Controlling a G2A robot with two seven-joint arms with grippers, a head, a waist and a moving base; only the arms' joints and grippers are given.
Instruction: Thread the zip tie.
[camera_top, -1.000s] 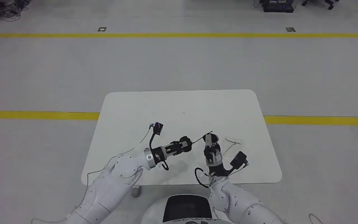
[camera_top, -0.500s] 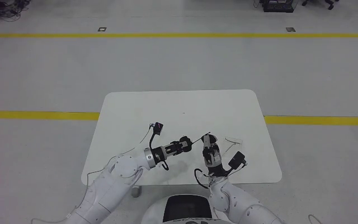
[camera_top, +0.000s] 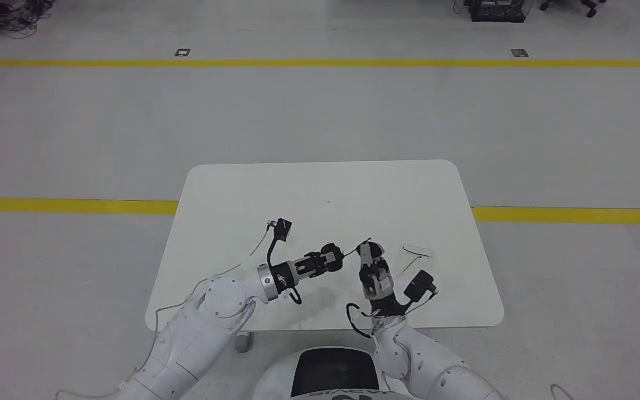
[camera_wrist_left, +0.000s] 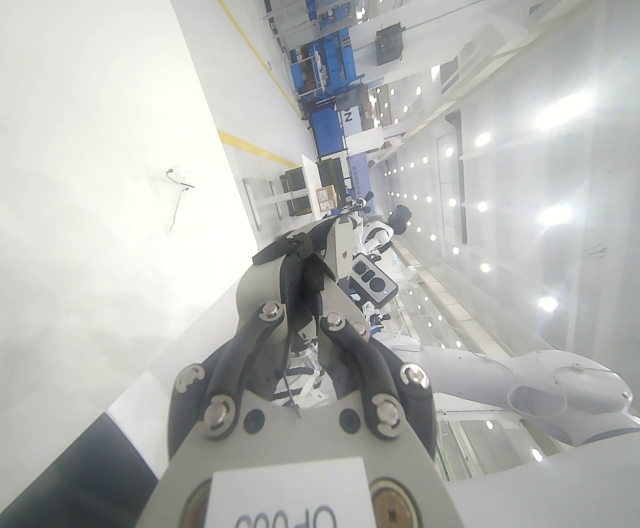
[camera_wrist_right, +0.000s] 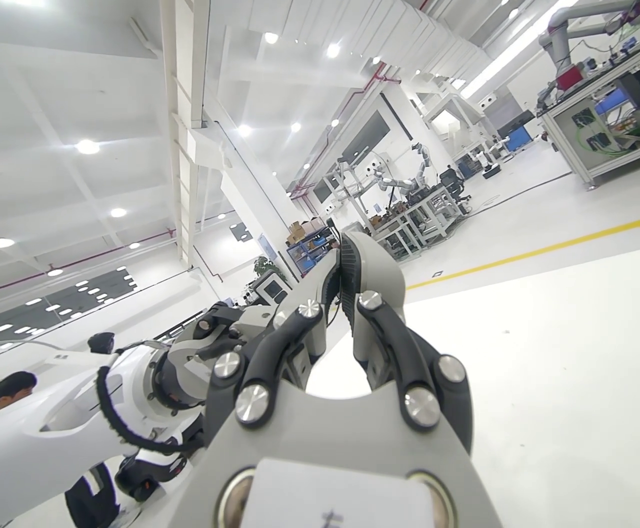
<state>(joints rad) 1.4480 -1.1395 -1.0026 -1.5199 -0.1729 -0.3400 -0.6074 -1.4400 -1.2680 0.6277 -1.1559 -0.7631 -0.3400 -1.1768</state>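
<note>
While both arms hang over the bench's (camera_top: 300, 190) near side, the zip tie (camera_top: 356, 246) spans between them: left end effector (camera_top: 338, 256) pinched on one end, right end effector (camera_top: 371, 254) clamped on the other. Right wrist view catches the tie's black tip (camera_wrist_right: 330, 221) poking past the closed fingers; left wrist view catches a loose thin strip (camera_wrist_left: 176, 200) lying on the bench.
</note>
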